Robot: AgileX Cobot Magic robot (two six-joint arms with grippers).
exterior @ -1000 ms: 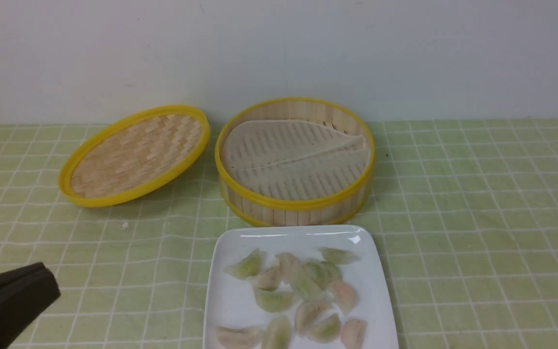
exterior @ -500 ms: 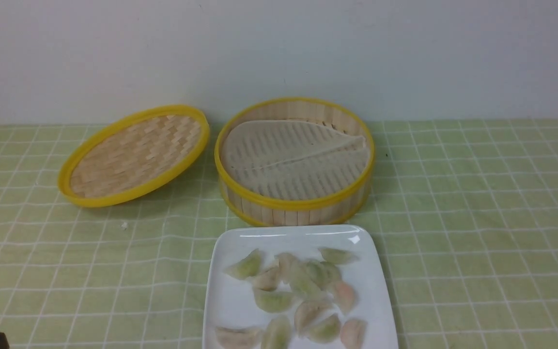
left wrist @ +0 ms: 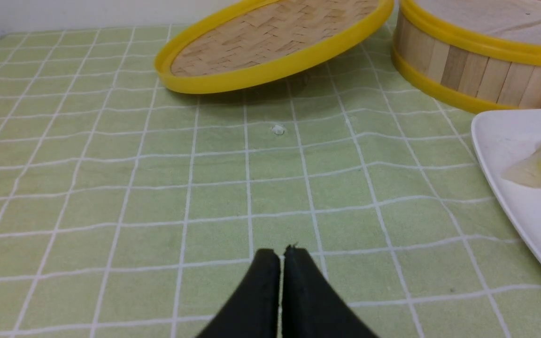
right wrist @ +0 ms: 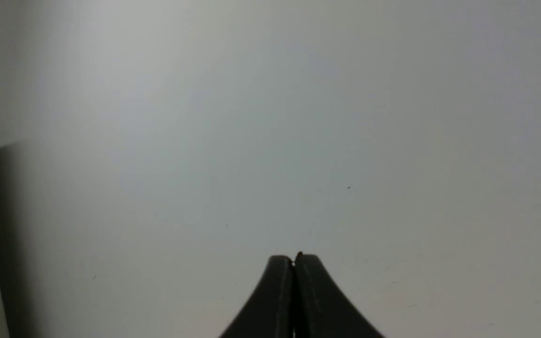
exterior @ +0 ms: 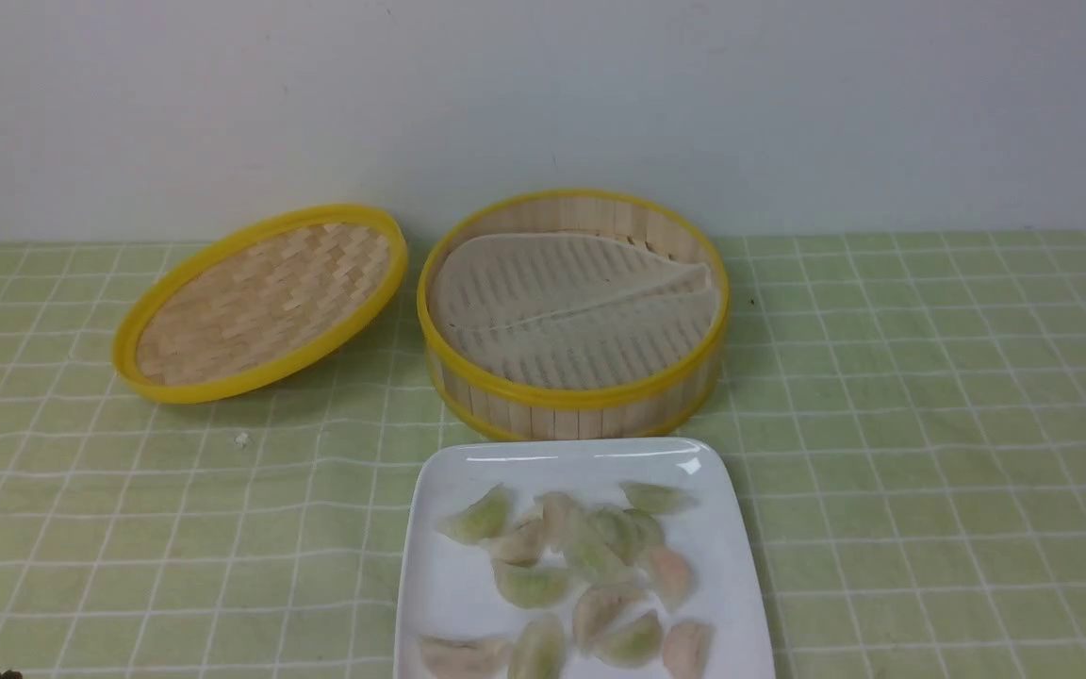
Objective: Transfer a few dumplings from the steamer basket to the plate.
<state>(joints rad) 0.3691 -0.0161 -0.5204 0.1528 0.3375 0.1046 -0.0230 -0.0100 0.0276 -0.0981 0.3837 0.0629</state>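
Green checked cloth lies under the left gripper [left wrist: 281, 256], jaws closed empty; right gripper [right wrist: 294, 260], likewise, faces a wall.

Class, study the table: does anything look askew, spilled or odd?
Two things. The woven lid sits tilted, one edge raised off the tablecloth beside the steamer basket. A small white crumb lies on the cloth in front of the lid, left of the plate.
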